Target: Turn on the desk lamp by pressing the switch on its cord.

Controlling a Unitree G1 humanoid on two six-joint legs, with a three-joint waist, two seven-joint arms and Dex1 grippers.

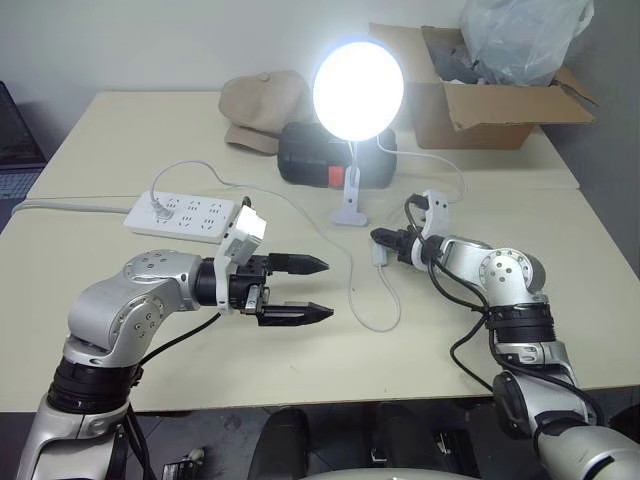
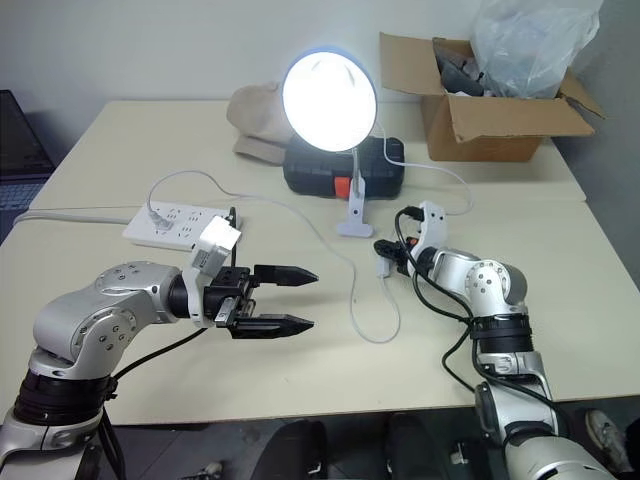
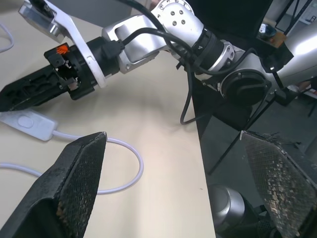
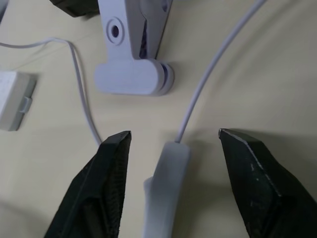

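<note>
The desk lamp (image 1: 358, 90) stands on its white clip base (image 1: 350, 210) at mid-table, and its bulb glows bright. Its thin white cord (image 1: 372, 322) loops across the table toward me. The switch (image 4: 166, 188) stands on its edge between the fingers of my right gripper (image 4: 174, 133), which is open, with a gap on either side of the switch. In the head views this gripper (image 1: 385, 240) sits low at the switch (image 1: 378, 254), just in front of the clip base. My left gripper (image 1: 328, 288) hovers open and empty to the left of the cord loop, pointing at the right arm.
A white power strip (image 1: 185, 215) lies at the left with a plug in it. Behind the lamp are a black case (image 1: 305, 160) and a beige cap (image 1: 262, 108). A cardboard box (image 1: 480, 115) holding a plastic bag stands at the back right.
</note>
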